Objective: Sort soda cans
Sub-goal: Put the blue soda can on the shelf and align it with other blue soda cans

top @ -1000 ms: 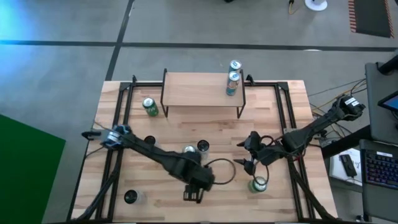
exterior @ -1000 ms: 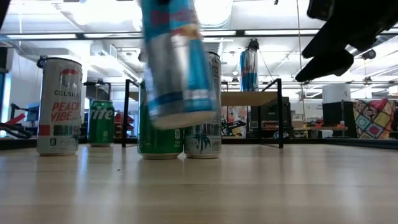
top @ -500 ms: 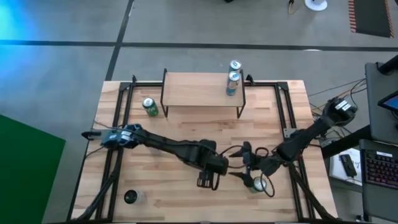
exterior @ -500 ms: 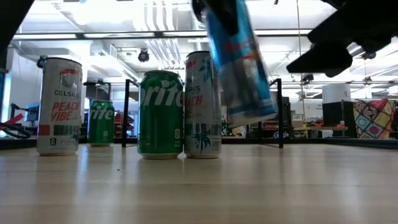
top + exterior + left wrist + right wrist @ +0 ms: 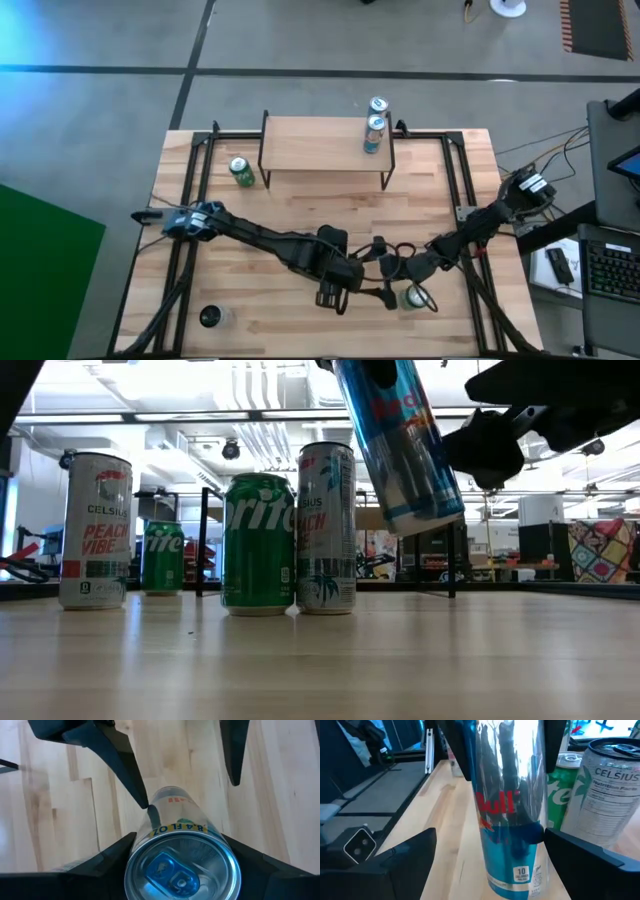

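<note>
A blue and silver soda can [image 5: 398,440] hangs tilted above the table, with my left gripper [image 5: 182,852] shut on it near the middle of the table's near half [image 5: 338,285]. My right gripper [image 5: 490,850] is open. It reaches in from the right [image 5: 388,278], and its fingers stand on either side of the can's lower part with gaps showing. A green can [image 5: 258,545] and two white cans [image 5: 327,528] [image 5: 95,530] stand upright on the tabletop. Another green can [image 5: 415,297] stands just by my right gripper. My left gripper pinches the blue and silver can at its upper end [image 5: 150,832], just below the top rim, between its two fingers [image 5: 107,857]. The fingers come from above, slanting down. The can hangs below them, clear of the table, with its bottom end tipped toward the table's right edge.
A wooden shelf [image 5: 325,145] stands at the table's far side with two cans [image 5: 374,130] on its right end. A green can [image 5: 240,172] stands left of it, and a dark can [image 5: 210,317] stands at the near left corner. Black rails [image 5: 195,170] run along both sides.
My left gripper has carried the blue and silver can toward the table's right edge, and the can has tipped from nearly upright to slanted. My right gripper has come down and toward the table's left and near edges, and its open fingers now stand around the can's lower part.
</note>
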Controlling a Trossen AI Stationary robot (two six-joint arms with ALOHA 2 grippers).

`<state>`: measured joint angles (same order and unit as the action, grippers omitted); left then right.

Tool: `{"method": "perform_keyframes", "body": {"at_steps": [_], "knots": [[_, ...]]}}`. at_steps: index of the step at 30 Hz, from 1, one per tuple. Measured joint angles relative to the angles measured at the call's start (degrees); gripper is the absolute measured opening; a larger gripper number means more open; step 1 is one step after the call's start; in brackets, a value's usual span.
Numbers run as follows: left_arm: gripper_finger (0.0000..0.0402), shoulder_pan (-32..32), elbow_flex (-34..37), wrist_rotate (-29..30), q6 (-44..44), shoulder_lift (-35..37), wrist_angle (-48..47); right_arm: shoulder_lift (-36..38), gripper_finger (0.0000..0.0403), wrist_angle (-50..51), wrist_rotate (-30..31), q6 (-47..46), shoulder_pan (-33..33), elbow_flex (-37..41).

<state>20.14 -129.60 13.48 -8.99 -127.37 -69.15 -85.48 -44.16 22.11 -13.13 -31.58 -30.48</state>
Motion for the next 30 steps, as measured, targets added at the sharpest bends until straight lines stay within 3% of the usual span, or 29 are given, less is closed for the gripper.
{"method": "perform_keyframes", "body": {"at_steps": [7, 13, 21, 30], "knots": [[0.0235, 0.3, 0.0, -0.5, 0.6, 0.1, 1.4, -2.8, 0.0352, -1.7, 4.2, 2.2, 1.4, -1.2], [0.0236, 1.3, 0.1, -2.1, 5.1, 0.1, 1.8, -4.4, 0.0348, -3.0, -4.2, 2.3, 2.5, -3.3], [0.0236, 1.5, 1.8, -4.0, 6.3, 0.1, 4.1, -10.4, 0.0342, -5.5, -4.5, 0.7, 2.6, -5.7], [0.0247, 2.0, 3.4, -3.7, 2.3, 0.1, 4.4, -10.8, 0.0258, -6.0, -4.1, -0.1, 2.9, -5.6]]}}
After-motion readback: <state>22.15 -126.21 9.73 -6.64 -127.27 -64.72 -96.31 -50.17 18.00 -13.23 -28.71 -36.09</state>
